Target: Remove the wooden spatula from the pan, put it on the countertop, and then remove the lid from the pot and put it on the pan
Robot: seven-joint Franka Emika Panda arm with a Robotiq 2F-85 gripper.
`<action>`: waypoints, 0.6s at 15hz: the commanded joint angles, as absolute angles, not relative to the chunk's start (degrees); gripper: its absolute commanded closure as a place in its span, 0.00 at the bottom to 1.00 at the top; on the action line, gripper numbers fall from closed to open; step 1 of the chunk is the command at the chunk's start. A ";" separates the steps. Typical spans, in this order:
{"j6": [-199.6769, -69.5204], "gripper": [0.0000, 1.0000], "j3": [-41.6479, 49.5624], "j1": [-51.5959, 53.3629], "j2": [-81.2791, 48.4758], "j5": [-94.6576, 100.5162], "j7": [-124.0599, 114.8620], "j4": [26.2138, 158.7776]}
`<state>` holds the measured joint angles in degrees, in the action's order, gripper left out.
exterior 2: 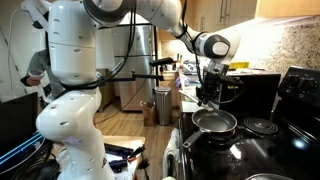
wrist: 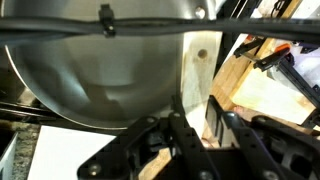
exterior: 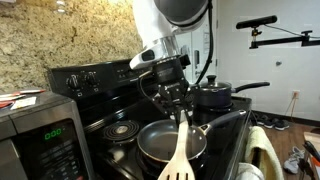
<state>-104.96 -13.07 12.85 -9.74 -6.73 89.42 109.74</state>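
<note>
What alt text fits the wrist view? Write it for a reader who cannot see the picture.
The robot's hand closes on the handle of a pale wooden spatula, seen from close up. Behind it, the shiny grey inside of a frying pan fills the upper left of the frame.

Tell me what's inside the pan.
Only the wooden spatula, held at its handle by the gripper, and a black cable cross the pan; the grey floor seen is bare. What's beneath them is hidden.
</note>
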 commanded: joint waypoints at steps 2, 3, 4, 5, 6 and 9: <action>-103.85 0.93 -13.53 12.91 -10.03 -5.59 84.52 108.73; -103.37 0.93 -13.77 13.59 -11.62 -4.64 81.88 106.74; -103.95 0.93 -14.26 13.87 -12.98 -5.56 81.15 105.19; -103.96 0.93 -14.76 14.64 -14.88 -4.84 78.79 102.73; -103.35 0.93 -15.40 15.40 -17.02 -4.54 77.53 100.12; -101.54 0.93 -17.35 17.74 -22.76 -4.27 76.18 93.59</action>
<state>-104.92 -15.47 15.93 -16.20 -6.02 79.09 101.54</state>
